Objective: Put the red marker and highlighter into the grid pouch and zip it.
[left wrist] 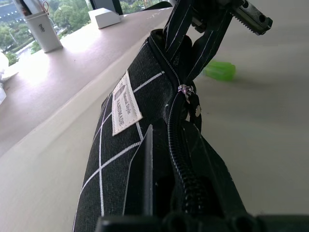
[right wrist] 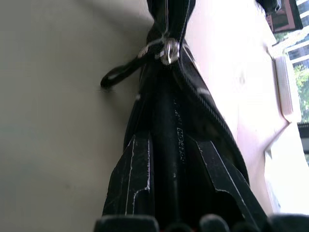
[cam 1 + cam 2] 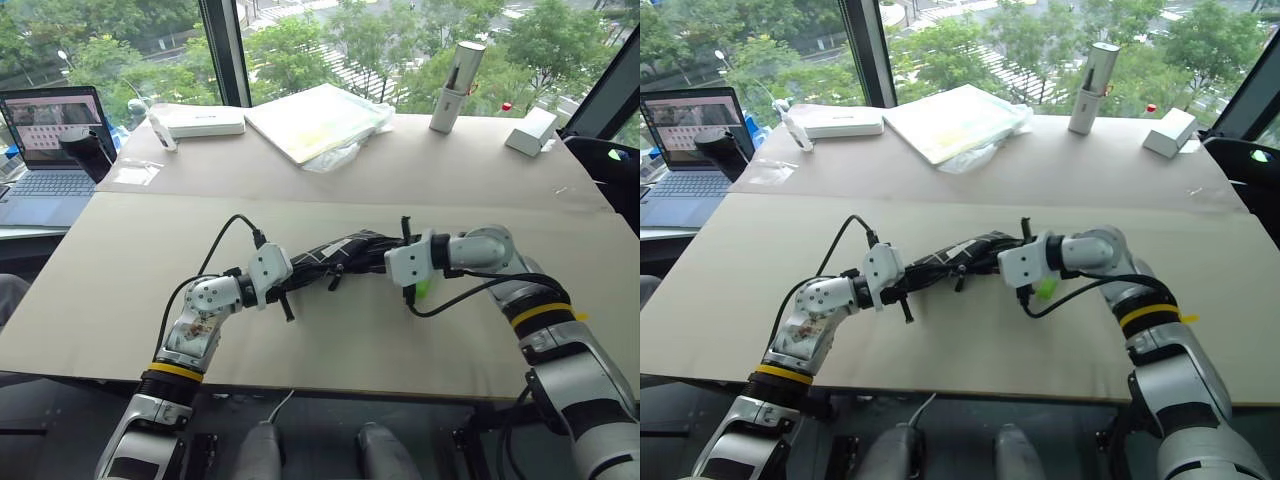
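The grid pouch [image 3: 335,255] hangs stretched between my two grippers just above the table, white label [image 1: 124,104] on its side and zipper pull [image 2: 169,48] partway along the open zip. My left gripper [image 3: 288,285] is shut on the pouch's near end. My right gripper [image 3: 385,255] points into the pouch's other end, shut on the red marker, whose black barrel [image 2: 176,140] runs between the fingers into the open mouth. Its red cap is hidden, and pouch fabric drapes around the fingers. The lime-green highlighter [image 3: 424,288] lies on the table right under my right wrist.
At the table's far side stand a flat white box [image 3: 200,122], a plastic-wrapped flat package [image 3: 315,120], an upright white cylinder [image 3: 455,88] and a small white box [image 3: 530,130]. A laptop [image 3: 50,140] sits beyond the left edge.
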Controlling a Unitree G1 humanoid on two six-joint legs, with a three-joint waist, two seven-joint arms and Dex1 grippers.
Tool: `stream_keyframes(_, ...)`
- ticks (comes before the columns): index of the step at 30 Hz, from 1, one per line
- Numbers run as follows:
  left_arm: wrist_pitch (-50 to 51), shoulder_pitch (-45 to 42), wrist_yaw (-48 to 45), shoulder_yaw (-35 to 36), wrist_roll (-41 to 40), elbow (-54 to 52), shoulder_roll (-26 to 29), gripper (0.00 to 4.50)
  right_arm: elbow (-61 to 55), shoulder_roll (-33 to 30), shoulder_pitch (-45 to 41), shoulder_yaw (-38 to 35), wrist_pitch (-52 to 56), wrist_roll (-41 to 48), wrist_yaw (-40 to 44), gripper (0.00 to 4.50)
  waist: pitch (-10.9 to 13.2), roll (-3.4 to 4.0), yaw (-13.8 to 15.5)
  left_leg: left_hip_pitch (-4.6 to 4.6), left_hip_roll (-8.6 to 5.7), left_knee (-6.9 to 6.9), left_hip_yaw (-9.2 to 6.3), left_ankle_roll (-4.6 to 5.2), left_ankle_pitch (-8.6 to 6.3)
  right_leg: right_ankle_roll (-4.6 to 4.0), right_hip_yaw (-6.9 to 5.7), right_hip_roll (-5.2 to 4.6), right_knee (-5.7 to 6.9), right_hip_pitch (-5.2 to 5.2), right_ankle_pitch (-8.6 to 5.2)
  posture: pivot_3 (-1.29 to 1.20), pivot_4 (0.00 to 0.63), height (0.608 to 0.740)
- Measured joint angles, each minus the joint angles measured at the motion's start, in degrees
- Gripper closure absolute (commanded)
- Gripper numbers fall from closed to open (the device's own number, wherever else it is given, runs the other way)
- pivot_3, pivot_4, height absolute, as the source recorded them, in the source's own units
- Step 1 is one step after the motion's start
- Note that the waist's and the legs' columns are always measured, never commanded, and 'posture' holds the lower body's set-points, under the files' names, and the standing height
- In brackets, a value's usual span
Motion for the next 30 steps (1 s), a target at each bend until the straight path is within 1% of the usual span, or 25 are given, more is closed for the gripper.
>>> stream_keyframes(1, 0.0, 0.0, 0.0, 0.0, 0.0, -0.2, 0.0, 4.5, 0.4, 0.9, -0.4, 0.1, 0.0, -0.2, -0.5, 3.93, 0.0, 0.0, 0.0, 0.0, 0.0, 0.0, 0.0, 0.0, 0.0, 0.0, 0.0, 0.0, 0.0, 0.0, 0.0, 0.0, 0.15, 0.74)
stream_keyframes(2, 0.1, 0.0, 0.1, 0.0, 0.0, -0.6, -0.1, 4.5, 0.5, 1.6, -0.7, 0.3, 0.1, -0.3, -0.6, 2.92, 0.0, 0.0, -0.1, 0.01, 0.0, 0.0, 0.0, 0.0, 0.0, 0.0, 0.0, 0.0, 0.01, -0.01, 0.0, 0.0, 0.15, 0.74)
stream_keyframes(3, 0.1, 0.0, 0.3, 0.0, 0.0, -0.9, -0.1, 4.5, 0.5, 2.0, -0.8, 0.3, 0.3, -0.2, -0.5, 2.71, 0.0, 0.0, 0.0, 0.0, 0.0, 0.0, 0.0, 0.0, 0.0, 0.0, -0.01, 0.0, 0.03, -0.01, 0.0, 0.0, 0.15, 0.74)
stream_keyframes(5, 0.2, 0.1, 0.6, 0.0, 0.0, -1.4, -0.1, 4.5, 0.4, 2.2, -0.9, 0.3, 1.9, 0.6, 0.2, 1.94, 0.0, 0.01, 0.0, 0.0, 0.0, 0.0, 0.0, 0.0, 0.0, 0.0, -0.01, 0.0, 0.03, -0.01, 0.0, 0.0, 0.15, 0.74)
stream_keyframes(6, 0.3, 0.2, 0.6, 0.0, 0.0, -1.5, -0.1, 4.5, 0.4, 2.2, -0.9, 0.1, 2.3, 0.7, 0.2, 1.67, 0.0, 0.01, 0.0, 0.01, 0.0, 0.0, 0.0, 0.0, 0.0, 0.0, -0.01, 0.0, 0.03, 0.0, 0.0, 0.0, 0.15, 0.74)
stream_keyframes(7, 0.3, 0.3, 0.7, 0.0, 0.0, -1.5, 0.0, 4.5, 0.5, 2.1, -1.0, -0.1, 2.6, 0.6, 0.0, 1.26, 0.0, 0.01, 0.0, 0.01, 0.0, 0.0, 0.0, 0.0, 0.0, 0.0, -0.01, 0.0, 0.03, -0.01, 0.0, 0.0, 0.15, 0.74)
stream_keyframes(8, 0.3, 0.3, 0.8, 0.0, 0.0, -1.5, -0.1, 4.5, 0.9, 1.8, -1.4, -0.2, 2.7, 0.5, -0.3, 1.05, 0.0, 0.01, 0.0, 0.01, 0.0, 0.0, 0.0, 0.0, 0.0, 0.0, -0.01, 0.0, 0.05, -0.02, 0.0, 0.0, 0.15, 0.74)
stream_keyframes(11, 0.4, 0.3, 1.2, 0.0, 0.0, -1.6, 0.0, 4.5, 2.4, 0.2, -2.6, -0.7, 2.7, 0.6, -0.7, 1.05, 0.0, 0.01, -0.1, 0.02, 0.0, 0.0, 0.0, 0.0, 0.0, -0.01, -0.01, 0.0, 0.05, -0.02, -0.01, 0.0, 0.15, 0.74)
stream_keyframes(13, 0.4, 0.3, 1.3, 0.1, 0.0, -1.7, 0.0, 4.5, 3.2, -1.1, -2.8, -2.0, 2.8, 2.3, -0.3, 1.05, 0.0, 0.01, 0.0, 0.0, 0.0, 0.0, 0.0, 0.0, 0.0, -0.02, -0.01, 0.0, 0.03, -0.02, -0.01, 0.0, 0.15, 0.74)
stream_keyframes(15, 0.4, 0.3, 1.7, 0.2, 0.0, -1.7, 0.1, 4.5, 3.2, -2.6, -2.8, -5.3, 5.3, 7.2, 1.8, 1.05, 0.0, 0.01, 0.0, 0.0, 0.0, 0.0, 0.0, 0.0, 0.0, -0.02, 0.0, 0.0, 0.03, -0.01, -0.01, 0.0, 0.15, 0.74)
stream_keyframes(16, 0.4, 0.3, 1.7, 0.1, 0.0, -1.8, 0.1, 4.5, 2.4, -3.3, -2.5, -7.2, 8.2, 10.3, 3.3, 1.05, 0.0, 0.01, 0.0, 0.01, 0.0, 0.0, 0.0, 0.0, 0.0, -0.02, 0.0, 0.0, 0.03, 0.0, -0.01, 0.0, 0.15, 0.74)
stream_keyframes(17, 0.4, 0.3, 1.8, 0.1, 0.0, -1.8, 0.2, 4.5, 0.3, -4.0, -1.9, -9.1, 13.3, 14.4, 5.3, 1.05, 0.0, 0.01, 0.0, 0.01, 0.0, 0.0, 0.0, 0.0, 0.0, -0.02, 0.0, 0.0, 0.04, -0.01, -0.01, 0.0, 0.15, 0.74)
stream_keyframes(19, 0.4, 0.5, 1.8, 0.0, 0.0, -2.1, 0.2, 4.5, -6.0, -6.4, 0.8, -13.5, 27.2, 24.2, 9.7, 1.05, 0.0, 0.01, 0.2, -0.01, 0.01, 0.0, -0.06, 0.0, 0.0, -0.02, -0.01, 0.0, 0.06, 0.02, -0.01, 0.0, 0.15, 0.74)
stream_keyframes(21, 0.4, 0.9, 1.8, 0.1, 0.0, -2.3, 0.3, 4.5, -12.9, -10.2, 5.2, -17.5, 42.9, 33.6, 13.1, 1.05, 0.0, 0.01, 0.6, -0.02, 0.01, 0.0, -0.07, 0.01, -0.01, -0.02, -0.02, 0.0, 0.03, 0.05, -0.01, 0.0, 0.15, 0.74)
stream_keyframes(22, 0.4, 1.1, 1.9, 0.1, 0.0, -2.3, 0.6, 4.5, -15.6, -11.6, 7.4, -19.6, 49.1, 37.0, 13.6, 1.05, 0.0, 0.01, 0.6, -0.03, 0.0, 0.0, -0.07, 0.01, -0.01, -0.02, -0.01, 0.0, 0.0, 0.05, -0.01, 0.0, 0.15, 0.74)
stream_keyframes(23, 0.4, 1.3, 1.9, 0.2, 0.0, -2.3, 0.8, 4.5, -17.0, -11.9, 8.6, -20.8, 51.8, 38.2, 13.0, 1.05, 0.0, 0.01, 0.5, -0.01, 0.0, 0.0, -0.07, 0.01, -0.01, -0.02, -0.01, 0.0, 0.01, 0.04, -0.01, 0.0, 0.15, 0.74)
stream_keyframes(26, 0.4, 1.4, 1.9, 0.0, 0.0, -2.4, 0.6, 4.5, -19.5, -10.7, 11.4, -22.8, 55.5, 36.4, 4.5, 1.05, 0.0, 0.01, -0.4, 0.03, -0.01, 0.0, -0.07, 0.02, 0.01, -0.03, 0.0, 0.02, 0.12, -0.03, -0.03, 0.0, 0.15, 0.74)
stream_keyframes(28, 0.4, 1.7, 1.9, 0.0, 0.0, -2.6, 0.6, 4.5, -21.4, -8.0, 13.0, -24.6, 60.2, 35.1, -5.0, 1.05, 0.0, 0.01, -0.6, 0.03, 0.0, -0.02, -0.11, 0.03, 0.01, -0.05, -0.01, 0.04, 0.15, -0.04, -0.06, 0.0, 0.15, 0.74)
stream_keyframes(30, 0.4, 1.8, 1.9, 0.0, 0.0, -2.5, 0.6, 4.5, -24.3, -4.1, 15.2, -26.6, 66.9, 33.9, -15.6, 1.05, 0.0, 0.01, -0.5, -0.02, -0.01, -0.03, -0.17, 0.02, 0.01, -0.06, -0.04, 0.04, 0.15, -0.05, -0.08, 0.0, 0.15, 0.74)
